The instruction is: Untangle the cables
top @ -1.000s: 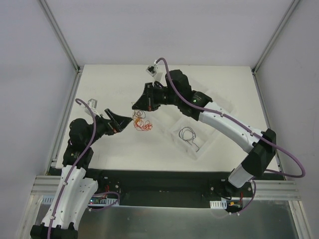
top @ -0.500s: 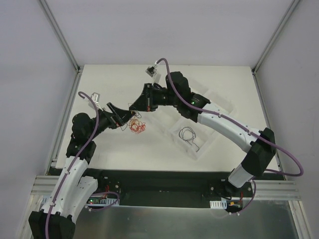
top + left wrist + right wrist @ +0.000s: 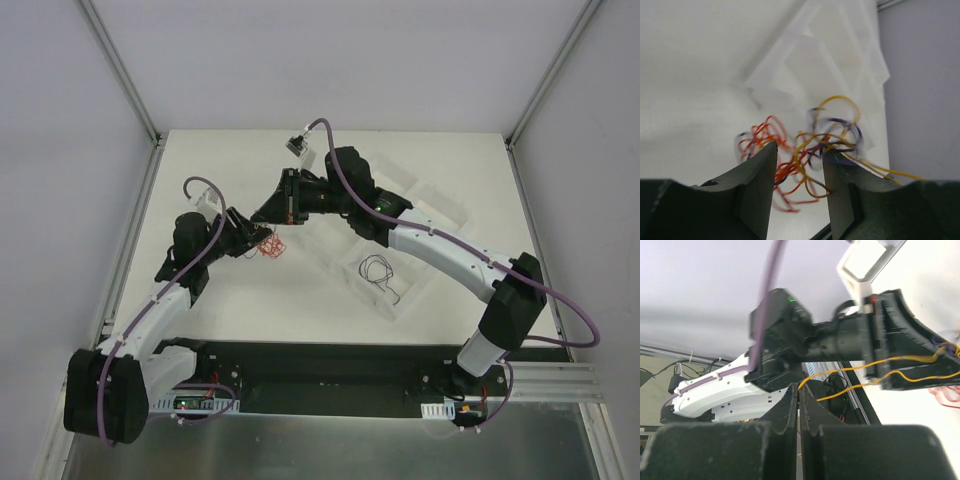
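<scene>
The cables (image 3: 272,245) are a small red, yellow and dark tangle hanging above the white table, between the two grippers. My left gripper (image 3: 260,241) reaches into it from the left. In the left wrist view its jaws (image 3: 799,155) stand partly apart, with red (image 3: 765,134), yellow (image 3: 840,102) and dark purple strands looped between and beyond them. One yellow strand touches the right finger (image 3: 840,185). My right gripper (image 3: 264,217) hangs above the tangle. It (image 3: 799,390) is shut on a yellow cable (image 3: 850,367), which runs loosely across to the left gripper's fingers (image 3: 905,325).
Clear plastic trays (image 3: 400,300) lie right of the tangle. The nearest one holds a single thin black wire (image 3: 378,270). The same trays show blurred behind the tangle in the left wrist view (image 3: 805,60). A metal frame post (image 3: 130,230) borders the table's left edge.
My left arm has swung forward and right, onto the tangle, and its jaws have narrowed around the strands. The right gripper has shifted slightly left, still shut. The tangle looks more bunched.
</scene>
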You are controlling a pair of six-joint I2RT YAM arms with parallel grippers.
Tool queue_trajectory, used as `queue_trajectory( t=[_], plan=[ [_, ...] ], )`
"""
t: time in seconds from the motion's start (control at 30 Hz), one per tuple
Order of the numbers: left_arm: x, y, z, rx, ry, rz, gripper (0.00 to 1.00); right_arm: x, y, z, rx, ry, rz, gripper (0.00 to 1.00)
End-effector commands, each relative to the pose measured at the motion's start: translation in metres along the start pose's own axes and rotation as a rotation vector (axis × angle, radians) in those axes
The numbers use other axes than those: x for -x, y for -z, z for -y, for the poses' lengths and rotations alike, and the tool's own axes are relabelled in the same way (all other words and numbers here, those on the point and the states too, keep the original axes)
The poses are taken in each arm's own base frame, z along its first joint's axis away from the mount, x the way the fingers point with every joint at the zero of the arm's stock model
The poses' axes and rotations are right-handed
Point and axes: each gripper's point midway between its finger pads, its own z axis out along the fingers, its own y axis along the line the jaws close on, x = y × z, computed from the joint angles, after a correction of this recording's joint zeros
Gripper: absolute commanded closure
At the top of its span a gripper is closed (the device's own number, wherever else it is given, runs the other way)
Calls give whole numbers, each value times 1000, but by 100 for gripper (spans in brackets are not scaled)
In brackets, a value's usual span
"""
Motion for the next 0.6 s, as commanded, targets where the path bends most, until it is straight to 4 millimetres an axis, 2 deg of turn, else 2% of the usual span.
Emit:
queue_trajectory(
  t=[0.0, 0.1, 0.4, 0.57],
  plan=[
    [-37, -7, -92, 293, 107, -98, 64, 32, 25, -72, 134, 114, 91, 100],
    [-52, -6, -112, 344, 163, -149, 68, 44, 34, -87, 144, 158, 125, 100],
    [-57, -2, -129, 411, 184, -144, 73, 69, 44, -116, 177, 214, 166, 100],
    [-63, 2, -141, 450, 210, -150, 76, 83, 66, -141, 158, 309, 209, 100]
  ],
)
